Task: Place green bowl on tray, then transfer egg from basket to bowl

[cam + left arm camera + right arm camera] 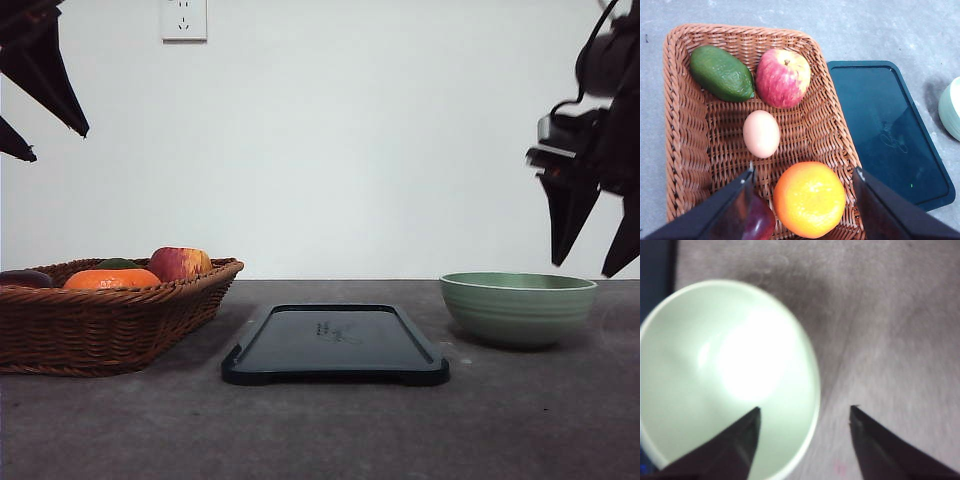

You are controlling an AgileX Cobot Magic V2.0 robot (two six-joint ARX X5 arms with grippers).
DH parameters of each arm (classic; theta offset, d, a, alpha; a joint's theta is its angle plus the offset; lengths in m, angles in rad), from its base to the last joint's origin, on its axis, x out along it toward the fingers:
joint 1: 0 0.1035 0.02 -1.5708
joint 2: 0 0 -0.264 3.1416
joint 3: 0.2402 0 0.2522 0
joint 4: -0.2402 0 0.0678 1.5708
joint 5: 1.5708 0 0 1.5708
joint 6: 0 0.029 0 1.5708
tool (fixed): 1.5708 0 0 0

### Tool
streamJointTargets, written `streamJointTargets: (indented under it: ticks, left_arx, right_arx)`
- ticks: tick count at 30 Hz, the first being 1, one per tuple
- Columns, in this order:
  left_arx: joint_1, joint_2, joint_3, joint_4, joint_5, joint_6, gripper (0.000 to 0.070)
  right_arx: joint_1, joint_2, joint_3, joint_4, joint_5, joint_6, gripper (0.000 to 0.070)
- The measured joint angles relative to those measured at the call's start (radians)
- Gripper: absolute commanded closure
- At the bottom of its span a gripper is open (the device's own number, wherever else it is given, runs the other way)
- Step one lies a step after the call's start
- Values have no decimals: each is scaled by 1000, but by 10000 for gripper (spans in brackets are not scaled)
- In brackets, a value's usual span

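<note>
Over on the left, the left gripper (802,175) hangs high above the basket (150,310), jaws spread wide and holding nothing, presumably waiting its turn. Inside, the egg (761,133) lies loose on the wicker between apple (783,77) and orange (809,199); from the front the basket wall hides it. In the middle sits the tray (335,375), bare. On the right the green bowl (518,308) stands on the table, off the tray. Above its right rim the right gripper (805,410) hovers, wide apart and empty, one finger inside the rim line, one outside — lined up for a rim pinch, I'd say. That arm is blurred and partly cut off.
</note>
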Motion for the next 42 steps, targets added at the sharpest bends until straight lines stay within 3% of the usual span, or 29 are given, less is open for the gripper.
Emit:
streamJointTargets:
  ticks: [7,14,25,35,42]
  left_arx:
    - [0,0,0,0,0,0,310]
    - [0,0,0,0,0,0,310]
    - [0,0,0,0,0,0,310]
    - [0,0,0,-1,0,-1,313]
    - [0,0,0,0,0,-1,313]
  right_arx:
    - [0,86,21,-3,0,-6,700]
    - [0,91,70,-103,3,-8,700]
    - [50,91,363,-384,7,-12,700]
    - [258,111,526,-334,-19,-13,700]
    - [375,249,608,-324,-20,-13,700]
